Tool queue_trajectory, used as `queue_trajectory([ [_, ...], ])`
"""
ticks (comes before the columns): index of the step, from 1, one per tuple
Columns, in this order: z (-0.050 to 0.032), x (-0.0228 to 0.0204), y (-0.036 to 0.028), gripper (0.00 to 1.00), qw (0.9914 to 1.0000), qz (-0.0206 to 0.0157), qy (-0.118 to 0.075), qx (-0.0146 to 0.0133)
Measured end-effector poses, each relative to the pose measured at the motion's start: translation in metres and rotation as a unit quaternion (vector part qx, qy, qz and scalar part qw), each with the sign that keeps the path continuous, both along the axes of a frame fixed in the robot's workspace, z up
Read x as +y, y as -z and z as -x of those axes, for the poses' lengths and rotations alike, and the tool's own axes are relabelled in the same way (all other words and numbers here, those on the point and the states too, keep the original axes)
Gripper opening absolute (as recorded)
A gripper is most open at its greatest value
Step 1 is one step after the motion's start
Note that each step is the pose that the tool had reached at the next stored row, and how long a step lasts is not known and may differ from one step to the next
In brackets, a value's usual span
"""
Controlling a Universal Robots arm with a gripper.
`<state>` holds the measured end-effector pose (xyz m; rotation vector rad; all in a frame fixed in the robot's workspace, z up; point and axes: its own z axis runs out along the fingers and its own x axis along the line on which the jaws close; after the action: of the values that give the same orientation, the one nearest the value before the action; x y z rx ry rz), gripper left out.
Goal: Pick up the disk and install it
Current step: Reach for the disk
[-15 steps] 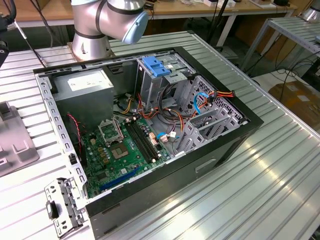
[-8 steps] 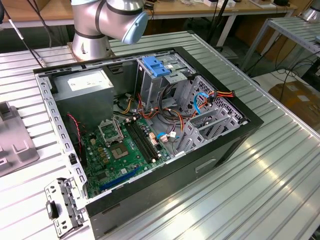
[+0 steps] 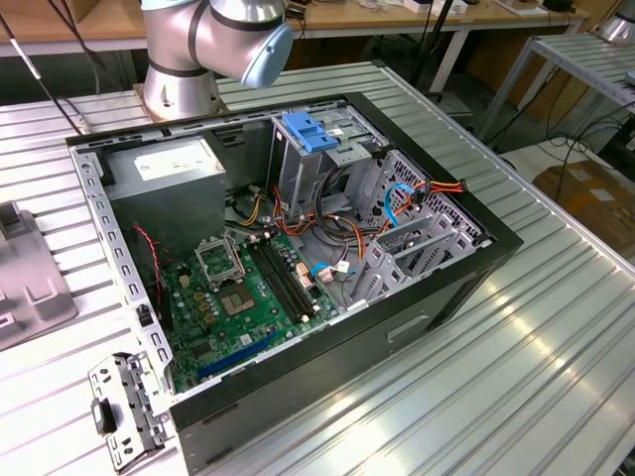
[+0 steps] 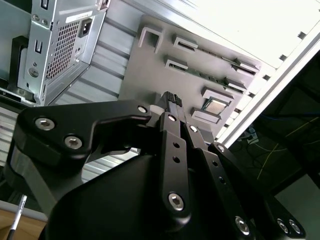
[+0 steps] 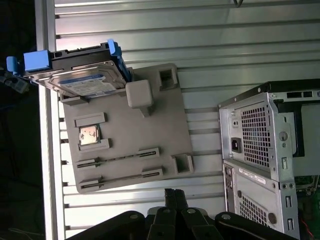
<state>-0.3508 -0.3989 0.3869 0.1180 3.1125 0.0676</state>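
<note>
At the exterior view's left, a grey plate (image 3: 28, 288) is lying on the table (image 3: 516, 387). In the first wrist view, the disk (image 5: 85, 80) is sitting on one corner of that plate, label showing, with blue rails (image 5: 37, 60) on its sides. The gripper (image 5: 173, 192) is hanging above the plate, well apart from the disk. Its fingers are pressing together and holding nothing. In the exterior view's middle, the open computer case (image 3: 417, 317) is waiting, with a blue latch (image 3: 308, 134) on its metal cage (image 3: 293, 178). The disk is looking hard, smooth and a bit heavy. I think a drop would hurt it, so gripping its two long sides by the rails seems safest.
</note>
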Motion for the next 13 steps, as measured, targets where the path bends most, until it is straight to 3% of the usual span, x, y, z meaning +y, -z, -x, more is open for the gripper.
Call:
queue_trajectory([
  [13, 0.0255, 0.0010, 0.0016, 0.11, 1.00000, 0.0000, 0.000, 0.0000],
])
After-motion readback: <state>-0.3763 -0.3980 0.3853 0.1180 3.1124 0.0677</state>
